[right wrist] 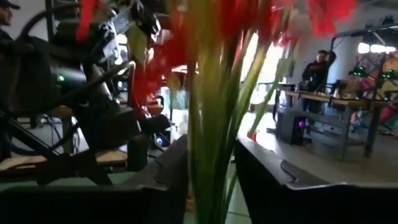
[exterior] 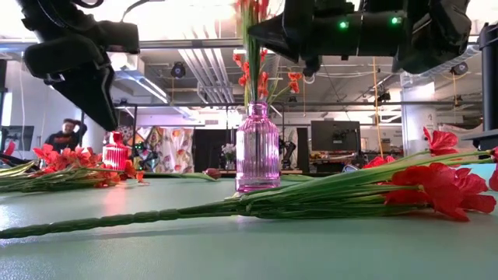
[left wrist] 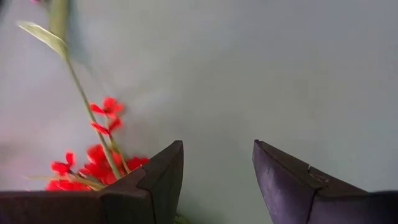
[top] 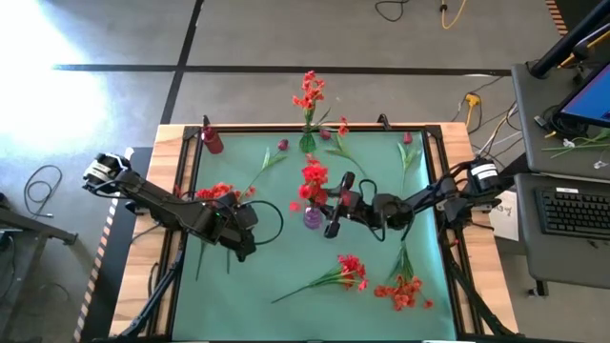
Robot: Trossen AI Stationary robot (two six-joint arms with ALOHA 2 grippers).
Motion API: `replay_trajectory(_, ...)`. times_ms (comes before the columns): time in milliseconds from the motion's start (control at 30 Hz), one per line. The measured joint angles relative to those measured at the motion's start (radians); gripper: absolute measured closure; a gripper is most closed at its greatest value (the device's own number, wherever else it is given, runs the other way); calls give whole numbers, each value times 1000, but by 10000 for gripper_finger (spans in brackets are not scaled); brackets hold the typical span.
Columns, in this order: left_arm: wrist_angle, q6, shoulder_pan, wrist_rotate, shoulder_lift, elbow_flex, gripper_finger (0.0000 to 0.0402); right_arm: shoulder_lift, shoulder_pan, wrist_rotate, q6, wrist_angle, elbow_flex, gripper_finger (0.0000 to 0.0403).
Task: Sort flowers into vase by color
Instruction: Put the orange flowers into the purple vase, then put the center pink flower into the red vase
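Right tool [top: 335, 202] at worktop centre, fingers slightly apart around red flower stems [right wrist: 208, 155] standing in purple vase [exterior: 257, 154]. Left tool [left wrist: 217, 180] at 9 o'clock, fingers apart, empty, beside red spray [left wrist: 93, 163]. Other sprays lie toward 5 o'clock.

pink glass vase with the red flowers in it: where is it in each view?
High view: the pink vase is mid-mat, just left of the right claw.
Low view: centre of the picture, upright on the green mat.
Left wrist view: not in it.
Right wrist view: the vase itself cannot be made out, only blurred green stems between the claw's fingers.
Shared landmark: the green mat.
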Motion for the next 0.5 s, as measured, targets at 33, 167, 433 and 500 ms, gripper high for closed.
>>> replay_trajectory(33, -10, -3, 0, 23, 0, 4, 223, -11, 0, 1, 3, -26, 0, 267)
replay_trajectory(167, -63, -42, 0, 109, 0, 29, 223, -77, 2, 1, 55, -220, 0, 232)
replay_trajectory(433, -292, -200, -11, 276, 0, 123, 223, -289, 22, -2, 150, -663, 1, 181)
replay_trajectory(500, -346, -262, -24, 286, 0, 147, 223, -351, 30, -2, 179, -775, 2, 172)
